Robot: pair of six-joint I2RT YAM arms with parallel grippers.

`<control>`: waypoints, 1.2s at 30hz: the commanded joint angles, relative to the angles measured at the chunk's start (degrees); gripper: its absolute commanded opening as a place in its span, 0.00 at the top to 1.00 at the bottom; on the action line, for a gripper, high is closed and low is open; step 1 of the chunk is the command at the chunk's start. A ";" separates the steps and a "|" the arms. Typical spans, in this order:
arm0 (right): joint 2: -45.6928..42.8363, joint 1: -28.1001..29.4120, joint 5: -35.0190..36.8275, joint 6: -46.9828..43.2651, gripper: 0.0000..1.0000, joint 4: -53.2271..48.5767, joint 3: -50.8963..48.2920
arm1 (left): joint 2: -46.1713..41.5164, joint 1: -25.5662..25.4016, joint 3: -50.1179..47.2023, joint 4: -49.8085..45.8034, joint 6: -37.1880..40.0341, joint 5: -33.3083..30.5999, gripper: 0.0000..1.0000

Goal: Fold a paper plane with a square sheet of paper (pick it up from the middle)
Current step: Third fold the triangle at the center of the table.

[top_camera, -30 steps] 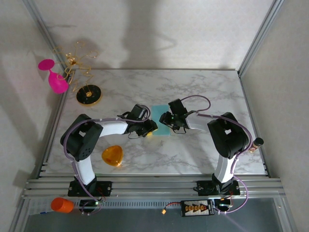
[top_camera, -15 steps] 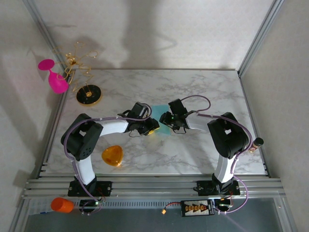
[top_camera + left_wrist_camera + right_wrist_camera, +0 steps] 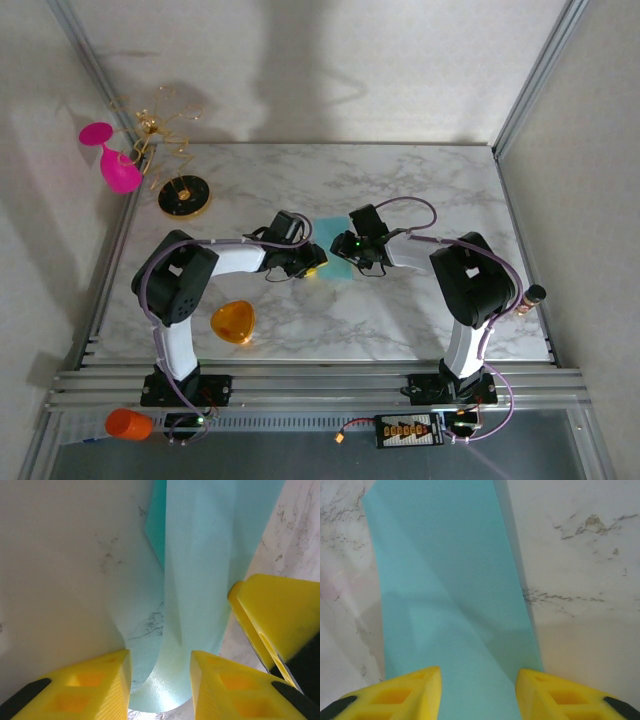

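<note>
At the near edge an orange cup [image 3: 126, 424] sits on the metal rail. Farther in, a glossy orange rounded-triangle piece [image 3: 232, 322] lies on the white, grey-veined marble table [image 3: 430, 190].

At mid-table the two claws meet over the sheet [image 3: 328, 232] — thin, matte, teal paper lying between them. The left claw [image 3: 305, 263] comes in from the sheet's left and the right claw [image 3: 350, 252] from its right.

From the left wrist, the left claw [image 3: 160, 665] has its blocky yellow fingers apart. The sheet [image 3: 210, 555] bends up off the marble in a smooth curl that fills the gap between them; whether the fingers press it I cannot tell. A darker teal flap shows along its left edge. A yellow finger [image 3: 280, 615] of the right claw sits at the sheet's right edge.

From the right wrist, the right claw [image 3: 479, 680] is also apart, gripping nothing. The sheet [image 3: 450, 580] runs flat from between its fingers away over the marble, a long strip with a faint diagonal crease.

At the far left stand a gold wire stand [image 3: 183, 195] on a black round base and a pink glass [image 3: 112, 160], tilted.
</note>
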 commanded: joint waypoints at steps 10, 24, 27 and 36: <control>2.15 -0.23 0.47 -0.42 0.54 -3.45 -1.93 | 1.08 2.10 2.40 2.11 1.93 1.93 0.67; -0.10 -0.38 0.60 -1.82 0.53 -0.27 -3.31 | 2.34 3.29 1.80 4.59 -1.43 2.54 0.80; -0.62 -0.43 0.50 -3.20 0.53 0.39 -2.90 | 2.67 3.49 1.61 5.36 -2.44 3.08 0.84; -4.06 -0.87 0.94 -7.19 0.47 3.32 -3.05 | 2.39 4.10 1.43 5.23 -3.57 3.10 0.98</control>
